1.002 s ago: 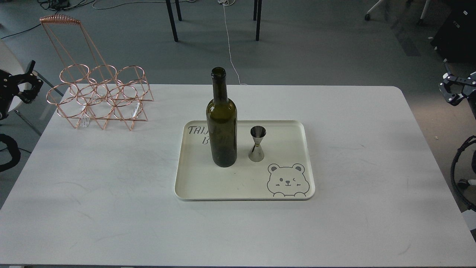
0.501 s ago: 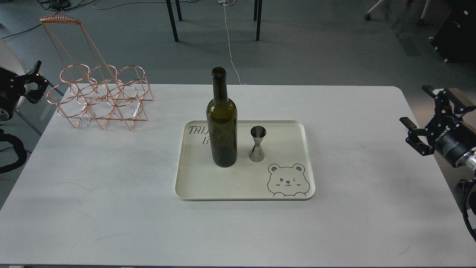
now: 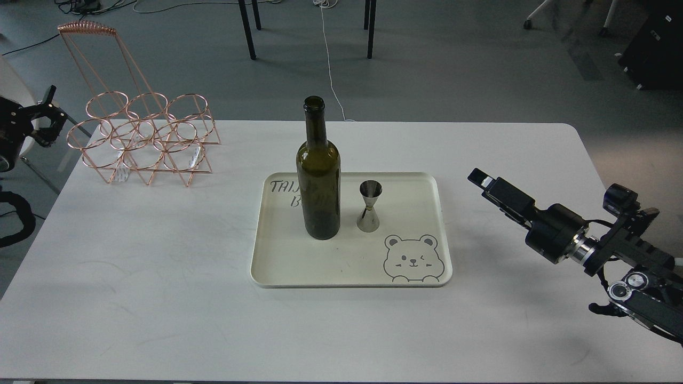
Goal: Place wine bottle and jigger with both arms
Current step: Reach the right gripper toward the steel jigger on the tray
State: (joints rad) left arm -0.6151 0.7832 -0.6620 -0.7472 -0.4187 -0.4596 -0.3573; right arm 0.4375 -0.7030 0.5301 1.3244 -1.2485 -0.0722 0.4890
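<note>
The white table (image 3: 160, 298) carries a cream tray (image 3: 299, 272) near its middle, printed with a winking bear (image 3: 413, 258) at its near right corner and dark lettering at its far left. The right arm (image 3: 613, 250) reaches in over the table's right side, its tool (image 3: 480, 178) pointing toward the tray and well apart from it; seen edge-on as one dark block, so whether it is open or closed cannot be told, and it holds nothing visible. On the tray the wine bottle (image 3: 318, 192) stands upright, left of centre, with the steel jigger (image 3: 368, 207) upright just beside it on the right, not touching. Farther back at the table's left corner sits a copper wire bottle rack (image 3: 144, 141). Past the left edge, the left tool (image 3: 45, 120) hangs off the table with its fingers parted, empty.
</note>
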